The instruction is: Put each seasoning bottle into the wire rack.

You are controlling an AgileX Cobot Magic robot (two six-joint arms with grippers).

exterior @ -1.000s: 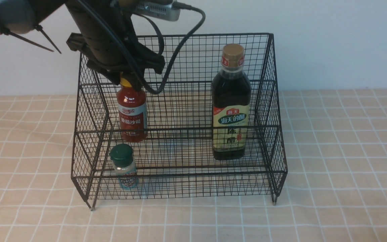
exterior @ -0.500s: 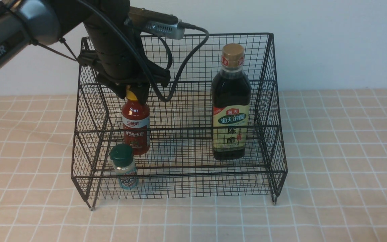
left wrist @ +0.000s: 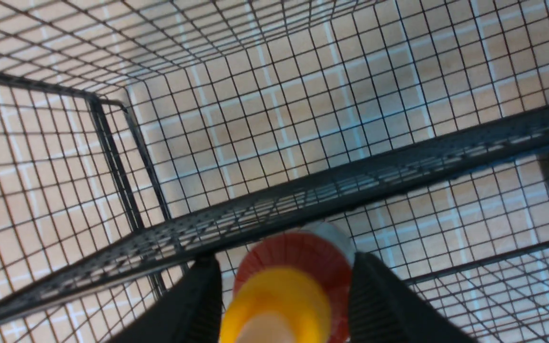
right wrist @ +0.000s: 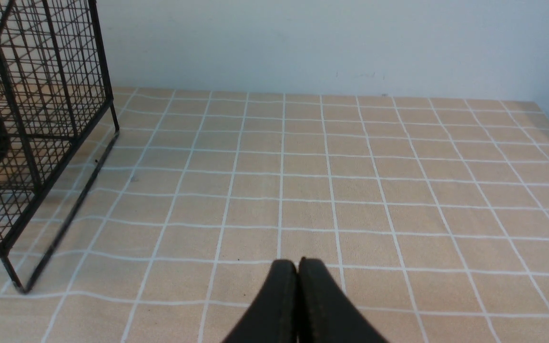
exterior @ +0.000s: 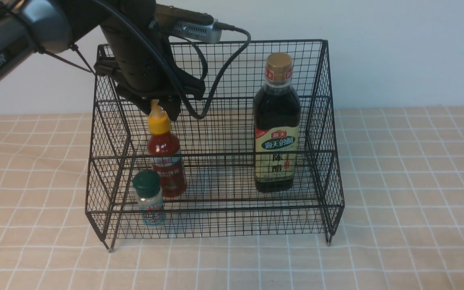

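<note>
Bottles, all three, stand inside the wire rack (exterior: 216, 141) at the middle of the front view. Only the left wrist view looks straight down on the red sauce bottle (left wrist: 298, 267): its yellow nozzle cap sits between the two black fingers (left wrist: 198, 305) of the left gripper (left wrist: 281, 305), with a sliver of gap on either side — the fingers look spread and apart from the cap, not pinching it. The front view gives what that one cannot: the left gripper (exterior: 161, 106) hangs at upper left of the frame just over the cap tip, and the red sauce bottle (exterior: 166, 161) leans, its top tilted to the left.

A second ago that bottle hung higher and upright with the claw hiding most of its cap; now it sits lower on the rack's back tier, cap fully showing.

The small shaker (exterior: 149, 197) with a green lid is on the front tier at lower left, just before the red bottle. The dark vinegar bottle (exterior: 277, 121), gold-capped with a cream label, stands upright at centre right, well apart from both.

The right wrist view alone shows the right gripper (right wrist: 297, 271), fingers pressed together over the checked tablecloth (right wrist: 398, 190), beside the rack's corner.
</note>
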